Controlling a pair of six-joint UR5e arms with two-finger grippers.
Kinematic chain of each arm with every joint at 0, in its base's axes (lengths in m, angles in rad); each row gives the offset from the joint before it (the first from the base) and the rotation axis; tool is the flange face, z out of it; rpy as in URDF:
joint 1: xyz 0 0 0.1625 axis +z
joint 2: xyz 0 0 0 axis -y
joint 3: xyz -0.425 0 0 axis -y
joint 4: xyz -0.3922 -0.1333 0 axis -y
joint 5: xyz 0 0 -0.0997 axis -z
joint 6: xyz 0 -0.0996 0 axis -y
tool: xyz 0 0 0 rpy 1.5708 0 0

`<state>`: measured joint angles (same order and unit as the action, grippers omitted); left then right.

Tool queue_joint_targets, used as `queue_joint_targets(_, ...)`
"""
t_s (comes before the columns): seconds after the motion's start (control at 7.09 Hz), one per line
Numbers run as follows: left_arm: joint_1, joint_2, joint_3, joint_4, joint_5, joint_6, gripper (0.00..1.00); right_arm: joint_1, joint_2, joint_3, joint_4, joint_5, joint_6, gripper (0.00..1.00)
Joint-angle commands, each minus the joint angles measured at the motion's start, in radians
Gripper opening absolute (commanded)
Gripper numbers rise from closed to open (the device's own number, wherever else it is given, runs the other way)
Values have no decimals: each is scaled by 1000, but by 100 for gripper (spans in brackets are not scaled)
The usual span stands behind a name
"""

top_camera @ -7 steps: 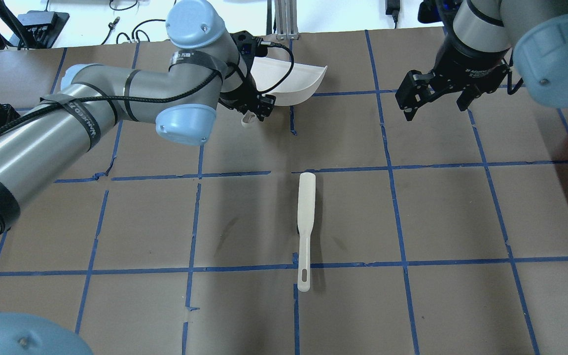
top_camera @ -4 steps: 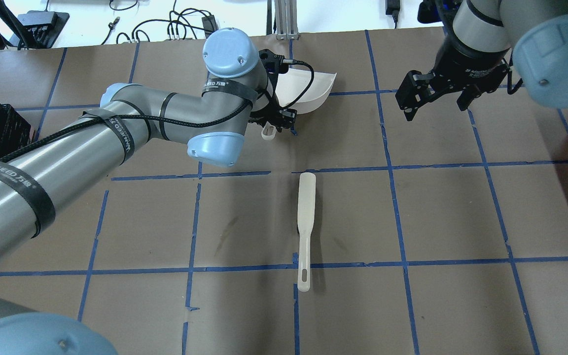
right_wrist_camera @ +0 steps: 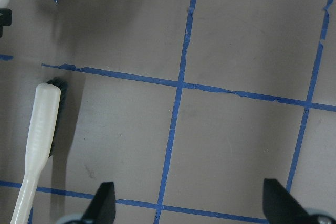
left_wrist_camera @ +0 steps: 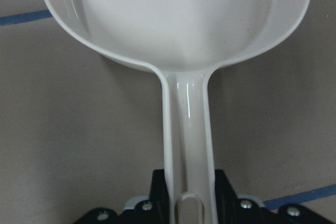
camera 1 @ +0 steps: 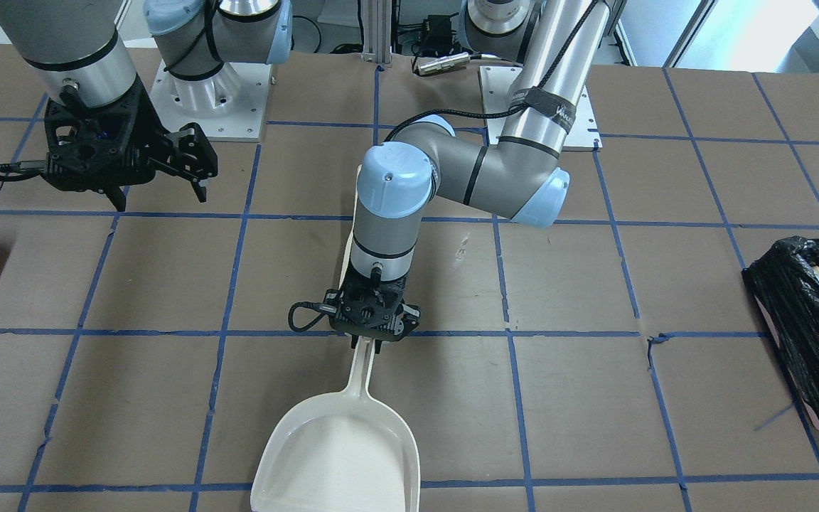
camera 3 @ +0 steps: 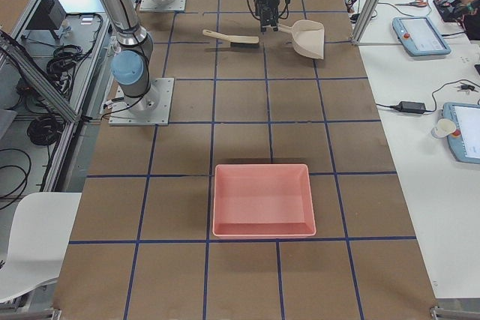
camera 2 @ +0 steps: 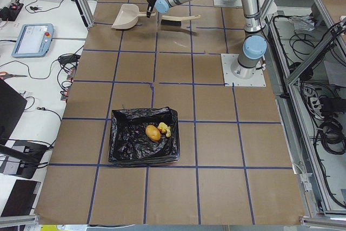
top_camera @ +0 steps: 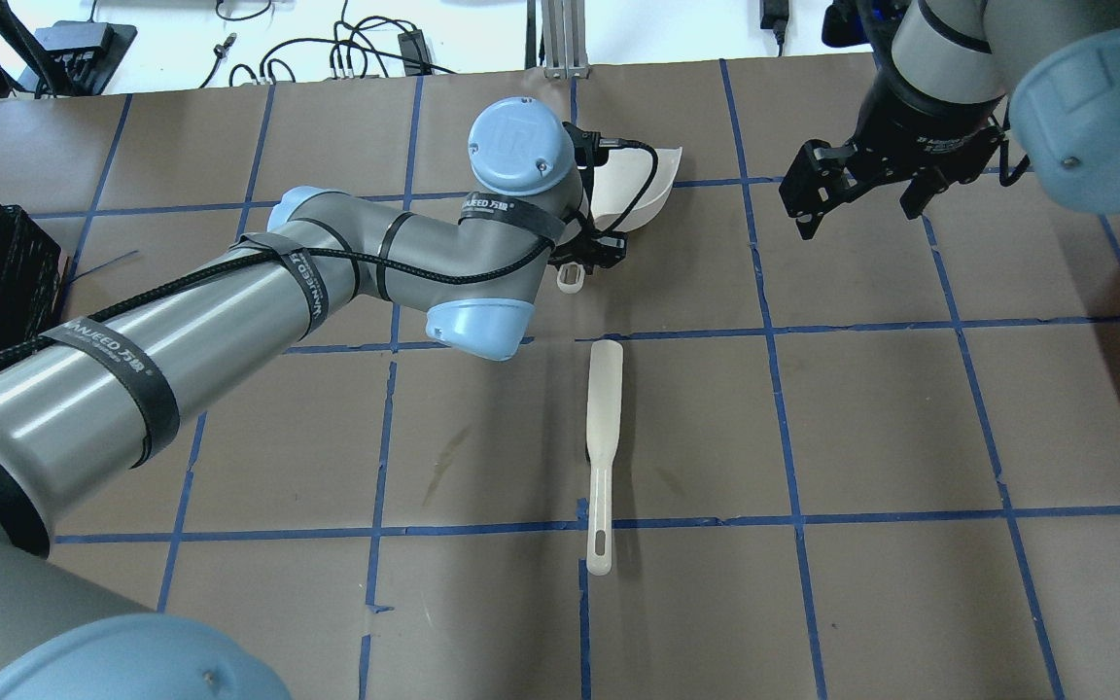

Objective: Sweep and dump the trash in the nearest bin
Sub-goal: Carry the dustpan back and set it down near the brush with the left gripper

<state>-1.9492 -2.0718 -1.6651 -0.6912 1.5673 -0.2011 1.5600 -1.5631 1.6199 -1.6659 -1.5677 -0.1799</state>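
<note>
As the trash [camera 2: 154, 132] is lying in the black-bagged bin [camera 2: 121, 140], we are pinching the empty white plastic dustpan [camera 1: 338, 455] in our left tool [camera 1: 371, 344], with our right tool [top_camera: 855, 216] spread.

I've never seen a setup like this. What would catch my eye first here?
The left gripper grips the handle of a white dustpan near the far edge of the table, its scoop empty. At the end on the robot's left, the black-lined bin holds the trash: a brownish lump and pale chunks. A white brush lies flat near the dustpan, and the right gripper hangs open, empty.
</note>
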Motion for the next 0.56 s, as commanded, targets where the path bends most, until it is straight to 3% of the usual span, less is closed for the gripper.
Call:
queue_joint_targets(0.0, -29, 7, -15, 1, 5, -46, 2, 0, 0, 0, 2, 2, -1, 100)
queue_joint_targets(0.42, -48, 25, -37, -1, 45, -50, 4, 2, 0, 0, 2, 0, -1, 100)
